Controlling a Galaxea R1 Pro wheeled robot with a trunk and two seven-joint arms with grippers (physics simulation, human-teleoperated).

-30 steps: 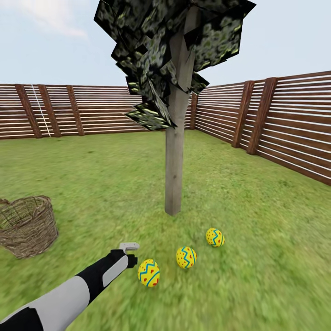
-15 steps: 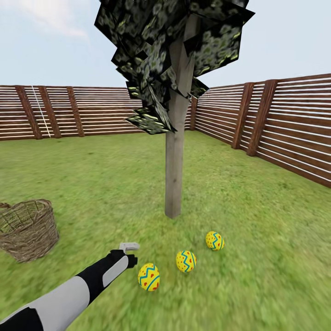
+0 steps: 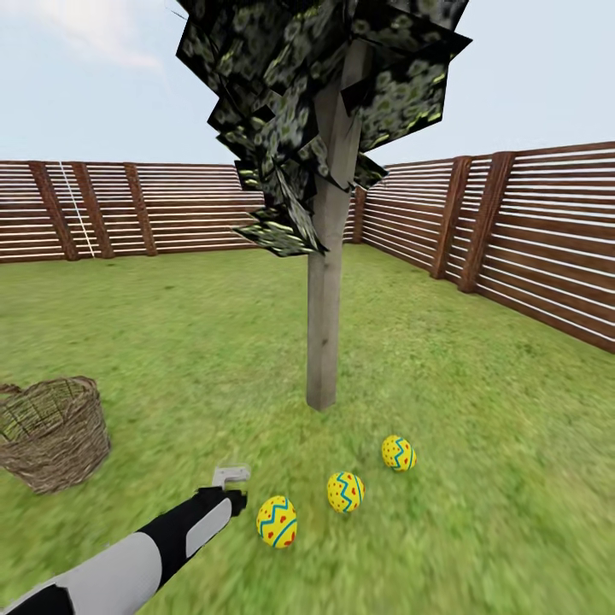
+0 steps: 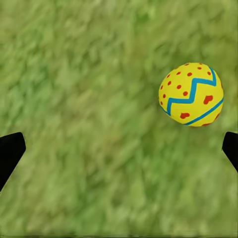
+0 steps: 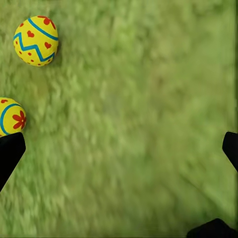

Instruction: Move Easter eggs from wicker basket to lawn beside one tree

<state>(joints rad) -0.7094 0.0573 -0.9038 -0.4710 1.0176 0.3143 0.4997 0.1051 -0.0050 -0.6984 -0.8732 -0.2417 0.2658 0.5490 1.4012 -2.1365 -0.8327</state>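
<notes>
Three Easter eggs lie on the lawn [image 3: 478, 410] in a row in front of the tree [image 3: 324, 333]: the nearest egg [image 3: 277, 521], the middle egg [image 3: 345, 492] and the far egg [image 3: 398, 453]. My left gripper [image 3: 231, 477] hovers just left of the nearest egg, apart from it. In the left wrist view the left gripper [image 4: 119, 153] is open over grass, with one egg [image 4: 191, 94] lying off to one side. The right gripper [image 5: 119, 153] is open above grass, two eggs [image 5: 35, 40] [image 5: 10, 116] near one fingertip [image 5: 10, 153]. The wicker basket [image 3: 53, 431] stands at the left.
A brown slatted fence [image 3: 530, 231] rings the garden at the back and along the right. Open grass spreads around the tree trunk and between the basket and the eggs. The visible inside of the basket is bare wicker.
The whole head view has shifted down a little, so the camera moved. My left gripper has drawn slightly back and away from the nearest egg. The eggs have stayed put.
</notes>
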